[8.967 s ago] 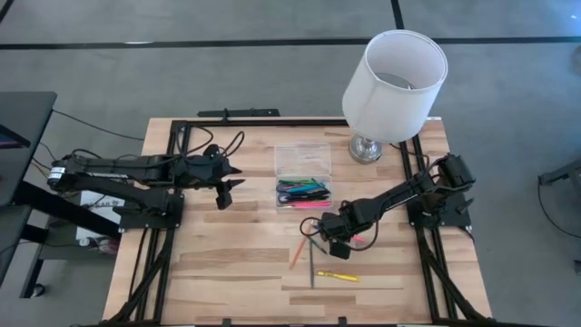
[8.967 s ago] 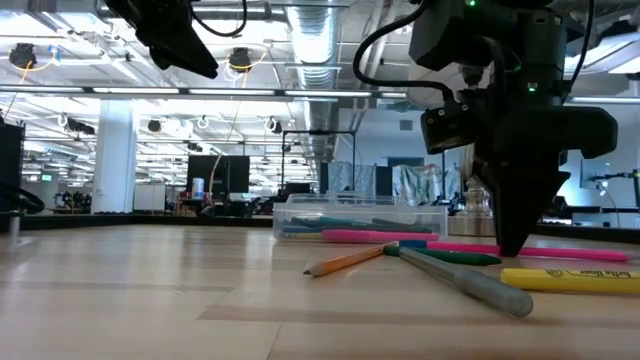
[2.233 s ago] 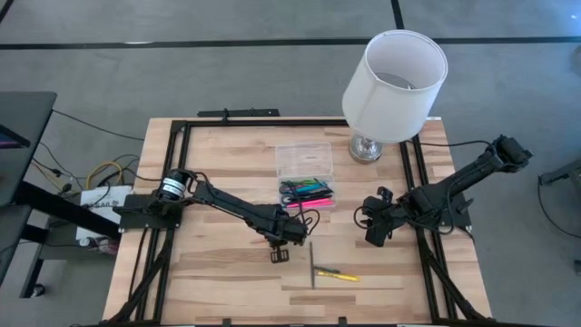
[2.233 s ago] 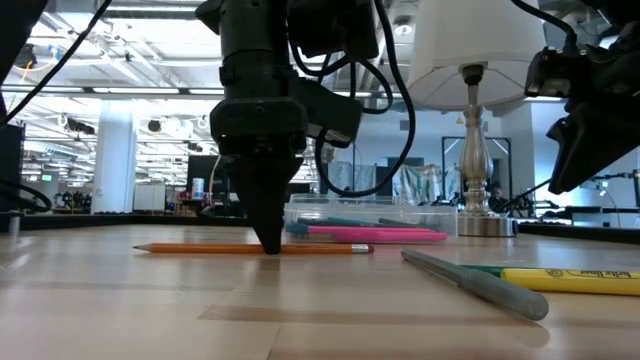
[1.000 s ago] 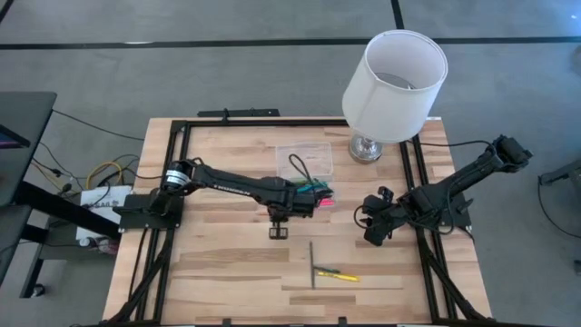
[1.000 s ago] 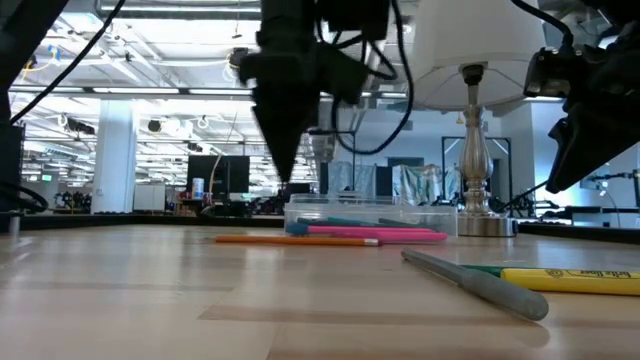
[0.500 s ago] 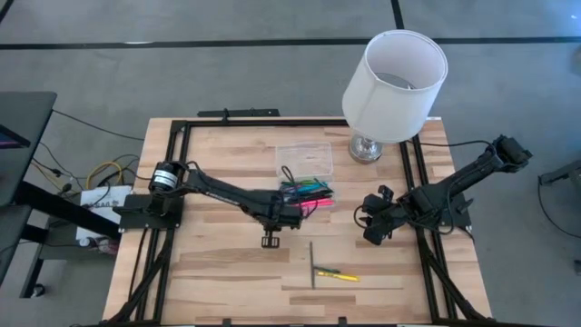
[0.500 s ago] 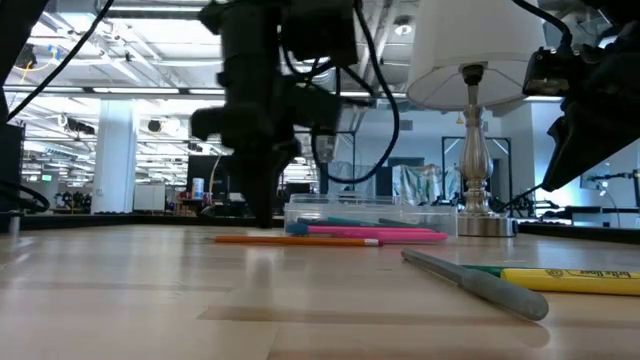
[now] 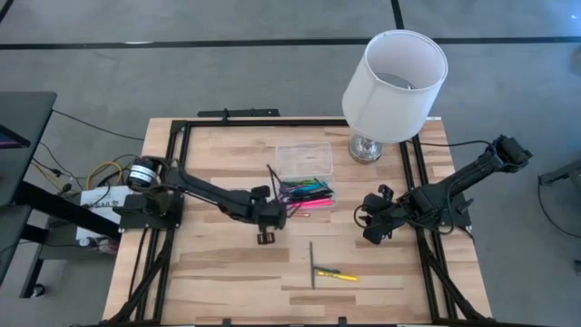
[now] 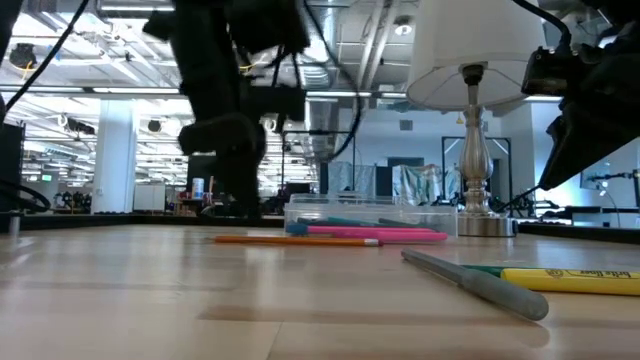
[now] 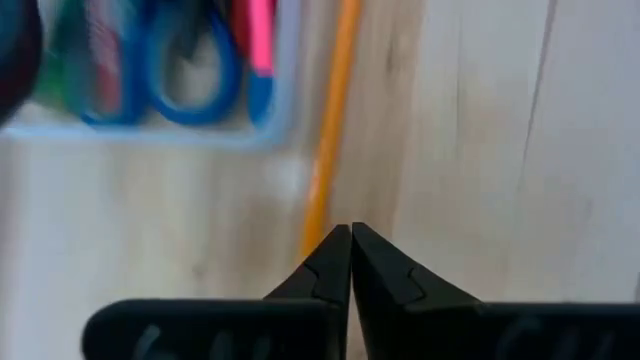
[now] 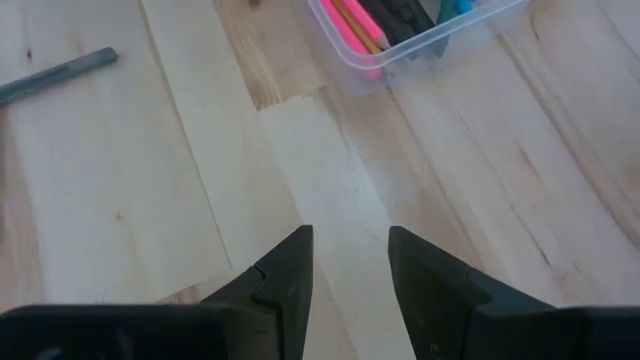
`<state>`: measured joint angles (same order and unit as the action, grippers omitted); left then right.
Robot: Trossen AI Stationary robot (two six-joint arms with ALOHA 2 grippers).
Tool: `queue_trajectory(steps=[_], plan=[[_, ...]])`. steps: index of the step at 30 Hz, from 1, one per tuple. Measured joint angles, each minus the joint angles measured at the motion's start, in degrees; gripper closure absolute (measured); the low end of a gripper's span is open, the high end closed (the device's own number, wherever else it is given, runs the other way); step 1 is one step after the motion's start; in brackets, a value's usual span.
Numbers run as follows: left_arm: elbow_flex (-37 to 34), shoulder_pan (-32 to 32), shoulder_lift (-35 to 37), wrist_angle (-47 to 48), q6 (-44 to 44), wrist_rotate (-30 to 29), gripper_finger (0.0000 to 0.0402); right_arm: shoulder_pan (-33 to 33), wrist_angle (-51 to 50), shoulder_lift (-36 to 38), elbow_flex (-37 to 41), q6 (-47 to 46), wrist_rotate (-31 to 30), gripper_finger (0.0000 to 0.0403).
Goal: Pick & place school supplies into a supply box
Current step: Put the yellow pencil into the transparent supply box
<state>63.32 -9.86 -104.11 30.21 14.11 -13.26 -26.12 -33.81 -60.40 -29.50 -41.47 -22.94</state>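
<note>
The clear supply box (image 9: pixel 280 173) lies mid-table, its near half filled with coloured pens and blue-handled scissors (image 11: pixel 190 70). An orange pencil (image 10: pixel 295 240) lies flat on the table along the box's near side. My left gripper (image 11: pixel 350 238) is shut, pointing steeply down at the pencil's left end; in the high view it (image 9: pixel 272 216) is left of the box. My right gripper (image 12: pixel 350 240) hangs open over bare wood near the table's right side (image 9: pixel 370 229). A grey pen (image 9: pixel 311 263) and a yellow marker (image 9: pixel 338 274) lie loose nearer the front. My left gripper's shut fingertips stand right at the orange pencil's left end (image 11: pixel 312 235), coming from above. Whether they touch it I cannot tell; the pencil lies flat on the table.
A lamp with a white shade (image 9: pixel 395 73) stands at the far right corner on a metal foot (image 9: pixel 366 148). Black frame rails (image 9: pixel 182 163) run along the table's left, far and right sides. Open wood lies front left.
My left gripper, part open before and now shut, has gone from left of the box toward the right and down to the pencil's left end. The pencil has moved closer to the box.
</note>
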Motion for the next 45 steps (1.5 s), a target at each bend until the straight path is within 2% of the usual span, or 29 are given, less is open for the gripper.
queue_trajectory(steps=[4, 10, 16, 22, 27, 32, 39, 45], plan=[[-2.8, 1.6, 0.0, -6.1, -1.1, 6.6, 0.0362, 0.6, 0.0, 0.0, 0.0, 0.0, -0.2, 0.0278], [-2.5, 2.1, 0.0, -5.8, -0.7, 4.9, 0.0299, 0.7, 0.2, 0.0, 0.0, -0.5, 0.5, 0.0278], [-2.2, 2.1, 0.0, -5.7, -2.7, 2.1, 0.0269, 0.6, 0.3, 0.0, 0.0, -1.5, 0.5, 0.0278], [-3.0, 3.8, 0.0, -5.7, -4.6, 1.9, 0.0266, 0.6, 0.3, 0.0, 0.0, -1.6, 0.5, 0.0278], [-4.5, 6.3, 0.0, -5.8, -5.3, 6.8, 0.0265, 0.6, 0.3, 0.0, 0.0, -1.6, 0.5, 0.0278], [-4.6, 7.2, 0.0, -5.9, -7.4, 8.5, 0.0265, 0.6, 0.3, 0.0, 0.0, -1.6, 0.5, 0.0278], [-4.6, 6.5, 0.0, -5.8, -8.4, 11.7, 0.0283, 0.6, 0.5, 0.0, 0.0, -1.6, 0.5, 0.0278], [-4.6, 4.2, 0.0, -5.7, -6.5, 12.2, 0.0296, 0.6, 0.5, 0.0, 0.0, -1.7, 0.5, 0.0278]])
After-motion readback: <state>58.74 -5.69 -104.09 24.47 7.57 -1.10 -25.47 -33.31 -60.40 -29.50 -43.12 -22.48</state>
